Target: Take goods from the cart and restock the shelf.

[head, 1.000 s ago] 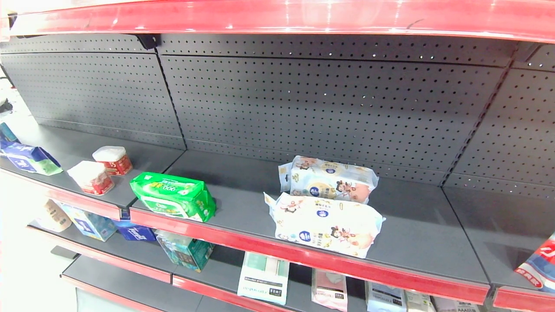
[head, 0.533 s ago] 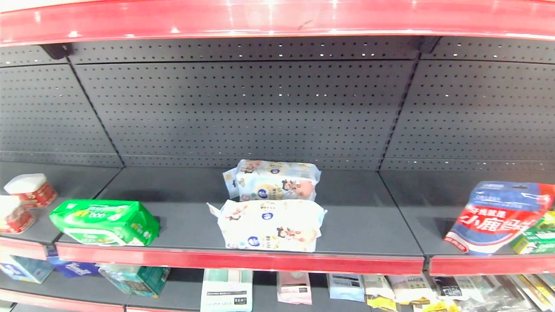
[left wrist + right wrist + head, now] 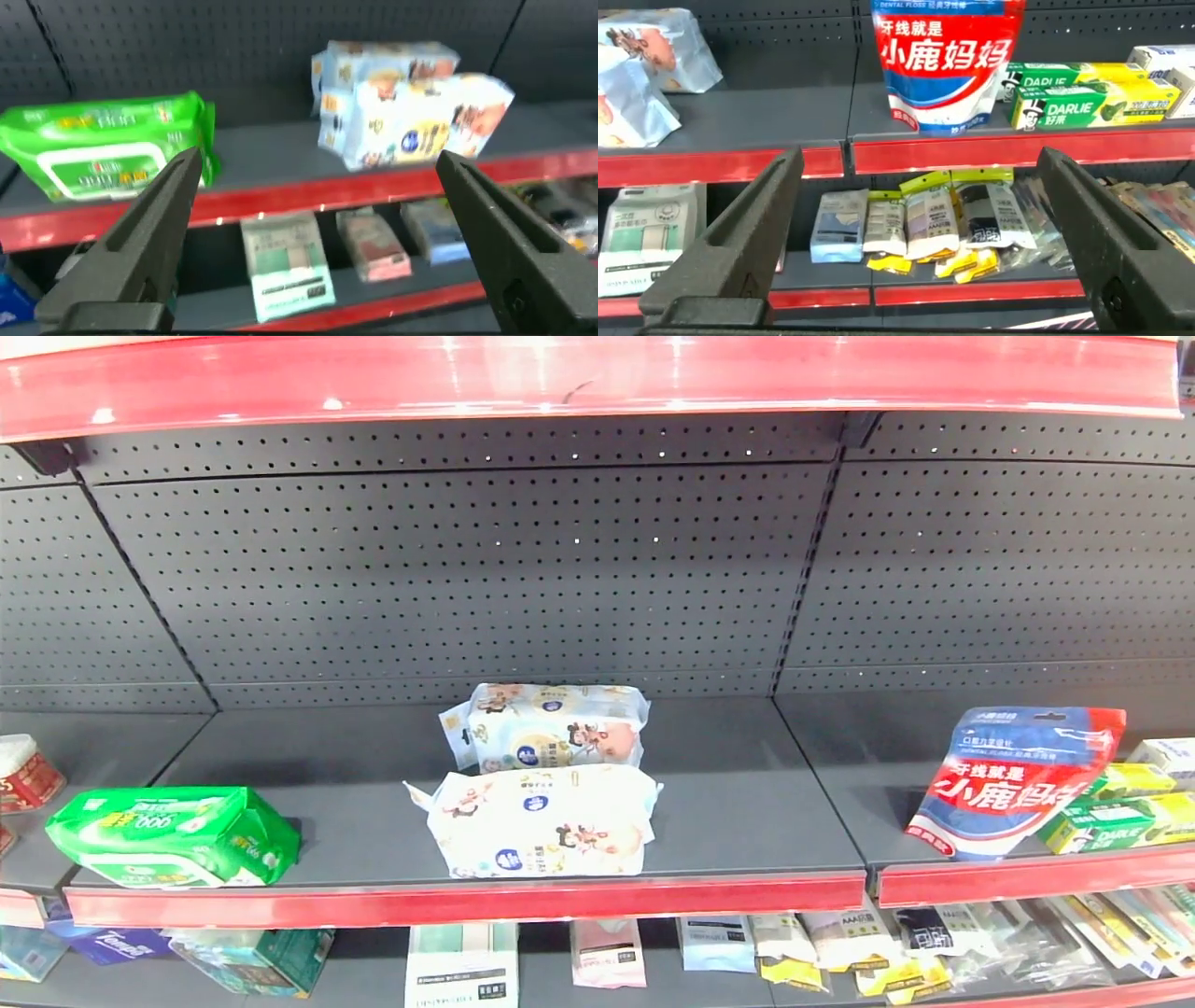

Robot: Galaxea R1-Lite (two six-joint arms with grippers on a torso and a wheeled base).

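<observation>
The grey shelf (image 3: 747, 803) with a red front edge holds two white cartoon-printed wipes packs, one at the front (image 3: 541, 821) and one behind it (image 3: 555, 726). A green wipes pack (image 3: 173, 835) lies to their left. A red and blue pouch (image 3: 1013, 779) leans on the right section. My left gripper (image 3: 320, 159) is open and empty, facing the green pack (image 3: 107, 154) and the white packs (image 3: 411, 117). My right gripper (image 3: 922, 154) is open and empty, before the pouch (image 3: 948, 61).
Green and yellow toothpaste boxes (image 3: 1111, 807) lie right of the pouch. A red and white jar (image 3: 23, 773) stands at the far left. The lower shelf (image 3: 831, 297) carries several small packets (image 3: 924, 224). Bare shelf shows between the white packs and the pouch.
The head camera has swung to the right, so the goods sit further left in the picture and the pouch and toothpaste boxes have come into view. Nothing on the shelf has moved.
</observation>
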